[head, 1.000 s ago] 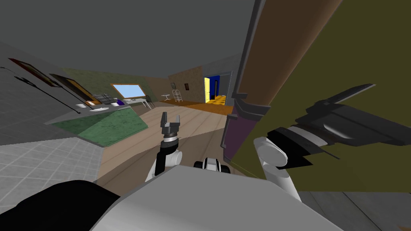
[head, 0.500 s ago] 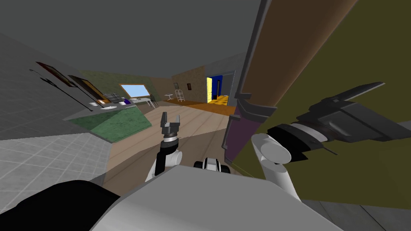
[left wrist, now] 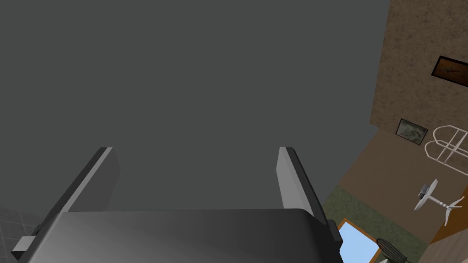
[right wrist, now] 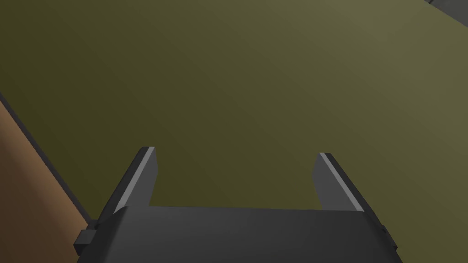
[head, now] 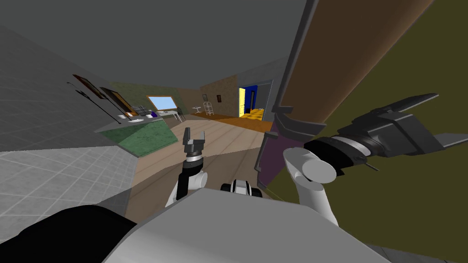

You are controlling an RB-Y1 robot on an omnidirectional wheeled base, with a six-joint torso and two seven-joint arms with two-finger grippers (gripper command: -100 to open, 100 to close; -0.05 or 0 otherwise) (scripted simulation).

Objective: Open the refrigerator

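Note:
At my right in the head view rises the refrigerator: a tall brown door face [head: 347, 55] with a dark grey edge and handle [head: 292, 123] and a purple lower part [head: 276, 157]. Beside it spreads a flat olive surface [head: 411, 196]. My right gripper [head: 450, 116] is held out open in front of that surface. In the right wrist view the gripper [right wrist: 237, 153] has nothing between its fingers and faces the olive surface [right wrist: 256, 82]; the brown face [right wrist: 27, 196] lies off to one side. My left gripper [head: 194, 137] stands open at the centre, raised over the floor, and is empty [left wrist: 196, 150].
A green counter [head: 146, 134] carrying small items runs along the grey tiled wall [head: 55, 137] on the left. Wooden floor [head: 228, 141] stretches ahead to a yellow and blue doorway [head: 249, 102], a bright window [head: 161, 102] and a white rack [head: 209, 108].
My view has swung, so the counter and the room have slid right in the picture. My right hand has rolled and lifted a little along the olive surface. The left arm holds still.

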